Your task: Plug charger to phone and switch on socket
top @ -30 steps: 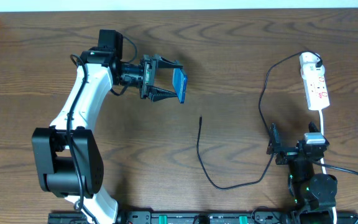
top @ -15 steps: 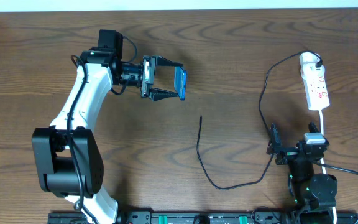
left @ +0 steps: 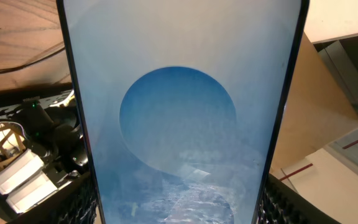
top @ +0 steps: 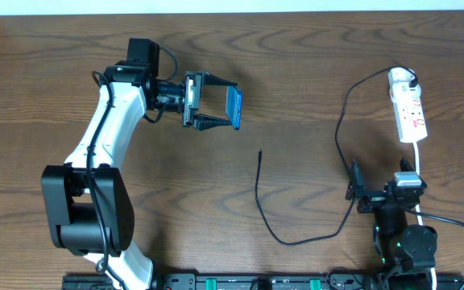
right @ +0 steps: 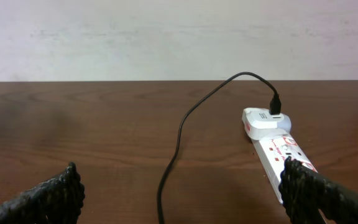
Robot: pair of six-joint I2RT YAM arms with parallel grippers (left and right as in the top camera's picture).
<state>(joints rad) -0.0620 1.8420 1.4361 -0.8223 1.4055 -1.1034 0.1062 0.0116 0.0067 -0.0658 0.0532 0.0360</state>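
My left gripper (top: 214,107) is shut on the phone (top: 233,109) and holds it on edge above the table, at the back middle. The phone's blue-and-white screen (left: 182,118) fills the left wrist view, between the two fingers. The black charger cable (top: 338,137) runs from its plug in the white socket strip (top: 409,113) at the far right, down and round to its loose tip (top: 260,153) on the table middle. The cable (right: 178,143) and the socket strip (right: 278,149) also show in the right wrist view. My right gripper (top: 359,192) is open and empty near the front right.
The strip's white cord (top: 419,173) runs down towards my right arm's base. A rail (top: 240,282) lines the table's front edge. A pale wall (right: 179,37) stands behind the table's far edge.
My left gripper has turned the phone slightly, from a little tilted to upright. The right arm and the cable have not moved.
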